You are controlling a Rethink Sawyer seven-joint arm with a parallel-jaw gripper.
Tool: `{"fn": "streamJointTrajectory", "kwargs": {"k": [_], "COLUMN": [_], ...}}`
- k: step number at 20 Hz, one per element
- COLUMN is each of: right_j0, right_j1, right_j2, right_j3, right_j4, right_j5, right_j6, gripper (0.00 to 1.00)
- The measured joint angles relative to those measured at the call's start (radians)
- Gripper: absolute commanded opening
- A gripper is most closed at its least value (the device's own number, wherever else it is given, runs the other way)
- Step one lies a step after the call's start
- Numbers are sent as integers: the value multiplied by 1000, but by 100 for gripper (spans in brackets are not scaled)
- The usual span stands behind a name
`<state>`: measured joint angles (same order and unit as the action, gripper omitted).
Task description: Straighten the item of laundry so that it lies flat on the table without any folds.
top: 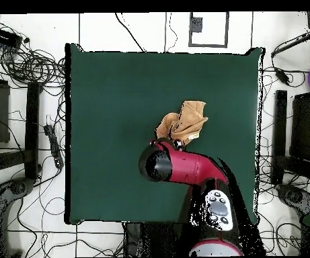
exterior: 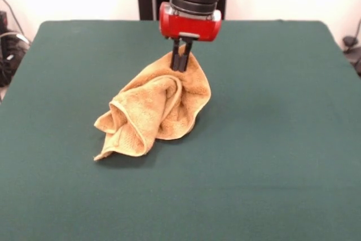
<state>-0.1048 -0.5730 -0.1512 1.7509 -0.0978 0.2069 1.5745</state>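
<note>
Near table (exterior: 271, 139) centre, towel (exterior: 155, 111) sits bunched in a crumpled heap, far edge pulled up into a peak, rest rolled and folded under it. Gripper (exterior: 181, 63) comes straight down, fingers together and clamped on that top edge, as far as the front view shows. Task barely started. Risks: grip looks to be on a thin hem, so terry could slip out mid-drag; pulling a doubled layer would just shift the whole wad, folds intact, not spread it.

Even, bright room light; a soft shadow pools beneath the crumpled golden-tan terry towel (exterior: 155, 108) on the matte dark green surface (exterior: 271, 156).
</note>
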Motion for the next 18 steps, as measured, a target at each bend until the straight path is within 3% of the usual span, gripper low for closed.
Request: {"fn": "streamJointTrajectory", "kwargs": {"k": [14, 15, 18], "right_j0": [77, 91, 96], "right_j1": [2, 1, 1], "right_j2": [-78, -93, -98], "right_j3": [80, 96, 105], "right_j4": [64, 73, 79], "right_j5": [-2, -2, -2], "right_j6": [1, 1, 1], "gripper": [0, 100, 100]}}
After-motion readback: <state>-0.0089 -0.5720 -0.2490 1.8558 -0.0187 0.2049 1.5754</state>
